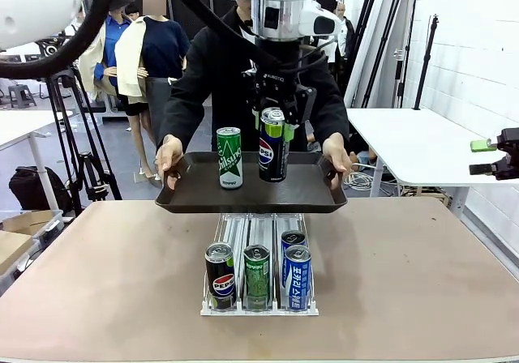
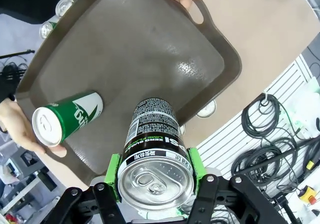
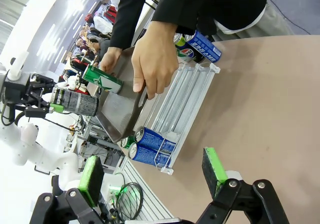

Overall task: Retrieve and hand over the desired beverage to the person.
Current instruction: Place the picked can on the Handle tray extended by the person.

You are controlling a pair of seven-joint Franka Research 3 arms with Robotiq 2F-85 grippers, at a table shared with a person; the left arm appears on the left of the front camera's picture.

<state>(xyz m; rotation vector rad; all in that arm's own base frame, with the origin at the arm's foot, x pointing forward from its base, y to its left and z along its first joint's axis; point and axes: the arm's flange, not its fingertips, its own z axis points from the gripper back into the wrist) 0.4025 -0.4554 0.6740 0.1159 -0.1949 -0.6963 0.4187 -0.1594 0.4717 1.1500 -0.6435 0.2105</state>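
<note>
Readable stuff: the green can (image 1: pixel 229 158) standing on the tray (image 1: pixel 308 194) says "Chilsung" down its side, I think, since the print's small. The black can (image 1: pixel 273 145) next to it has the Pepsi globe, and so does the black can (image 1: pixel 220 275) in the rack (image 1: pixel 243 237), which reads "PEPSI". The blue cans (image 1: pixel 297 277) carry white Korean lettering I can't make out.

From my seat I see a white brick wall (image 1: pixel 470 31) on the right, beside a white side table (image 1: pixel 413 148). A black tripod (image 1: pixel 77 148) stands left on grey floor (image 1: pixel 130 177).
</note>
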